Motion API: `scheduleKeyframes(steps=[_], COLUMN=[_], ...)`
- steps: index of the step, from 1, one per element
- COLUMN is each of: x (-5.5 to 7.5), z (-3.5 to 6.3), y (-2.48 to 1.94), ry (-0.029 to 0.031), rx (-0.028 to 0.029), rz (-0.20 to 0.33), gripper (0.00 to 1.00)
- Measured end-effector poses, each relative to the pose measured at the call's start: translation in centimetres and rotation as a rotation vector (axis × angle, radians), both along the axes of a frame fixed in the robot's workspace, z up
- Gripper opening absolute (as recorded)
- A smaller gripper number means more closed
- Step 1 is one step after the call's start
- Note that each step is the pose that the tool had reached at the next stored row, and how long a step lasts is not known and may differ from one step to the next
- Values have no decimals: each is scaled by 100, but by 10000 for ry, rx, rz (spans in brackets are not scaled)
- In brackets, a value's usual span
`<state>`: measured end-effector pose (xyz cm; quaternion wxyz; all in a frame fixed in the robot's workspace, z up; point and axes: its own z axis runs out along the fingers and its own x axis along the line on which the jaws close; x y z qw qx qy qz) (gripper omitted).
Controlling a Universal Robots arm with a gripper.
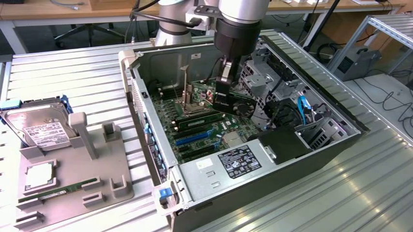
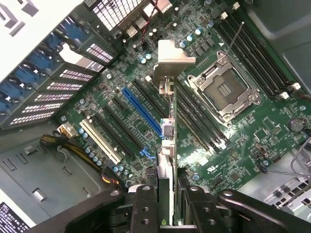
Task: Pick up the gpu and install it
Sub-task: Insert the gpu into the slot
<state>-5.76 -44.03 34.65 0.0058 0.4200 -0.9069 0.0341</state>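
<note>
Ribbed metal tabletop [image 1: 361, 193] (glare patches), wooden desk [image 1: 77, 9] behind, dark floor [image 1: 38, 36].

Open above the green motherboard [image 2: 146, 111] – hemmed by the grey steel drive cage [image 1: 261, 79], black cables [image 1: 277, 104] and case wall [image 1: 139, 96].

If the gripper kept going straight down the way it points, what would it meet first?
The gripper holds the gpu edge-on over the motherboard; the card would likely meet the black slots beside the blue slot, though depth is unclear.
</note>
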Motion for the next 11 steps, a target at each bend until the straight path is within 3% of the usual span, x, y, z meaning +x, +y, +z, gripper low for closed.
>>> scheduleKeyframes(steps=[11], x=[0], z=[0], y=[0], ry=[0], rx=[-4], rz=[289], gripper=[26])
